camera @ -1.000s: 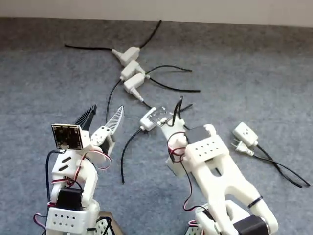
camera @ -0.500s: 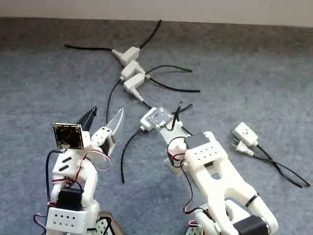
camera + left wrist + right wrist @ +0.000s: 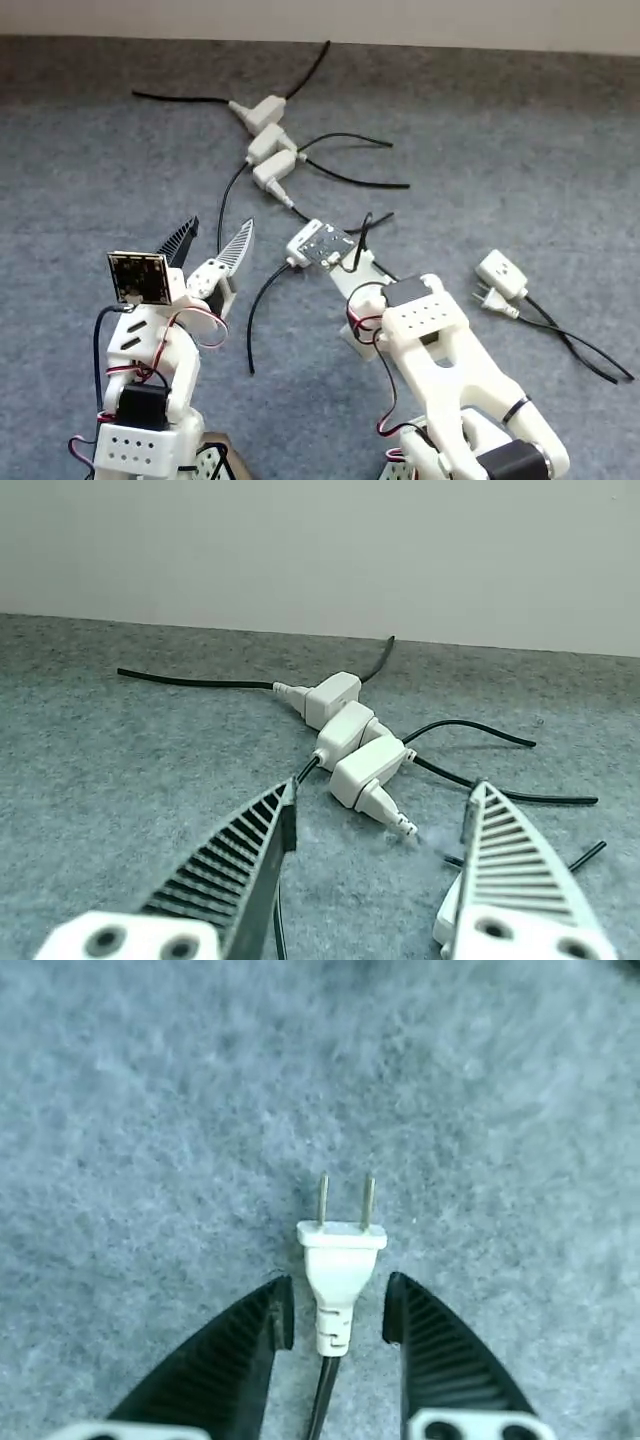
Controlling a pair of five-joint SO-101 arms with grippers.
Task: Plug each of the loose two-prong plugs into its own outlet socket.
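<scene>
Right claw [image 3: 337,1282] is low over the grey carpet [image 3: 120,200], its two black jaws spread and sitting either side of a white plug [image 3: 340,1250]. There is a thin gap on each side, so nothing is pinched. The plug lies flat on the carpet with its two metal prongs pointing away from the claw, and its black cord [image 3: 325,1400] runs back between the jaws. From above, the right arm [image 3: 430,330] stretches up the middle of the carpet, wrist forward. Over to the left claw [image 3: 221,220]: it's wide open, one black finger [image 3: 240,865] and one white finger [image 3: 505,865] splayed well apart, hanging above the carpet with nothing between them. Straight ahead of it sits a row of white sockets [image 3: 270,143], three of them lying touching one another near the far edge, with black cables trailing off both ways. Well off to the right there's a lone socket [image 3: 501,270], and a second plug [image 3: 494,300] lies loose just beside it, its dark cable looping away toward the right edge.
</scene>
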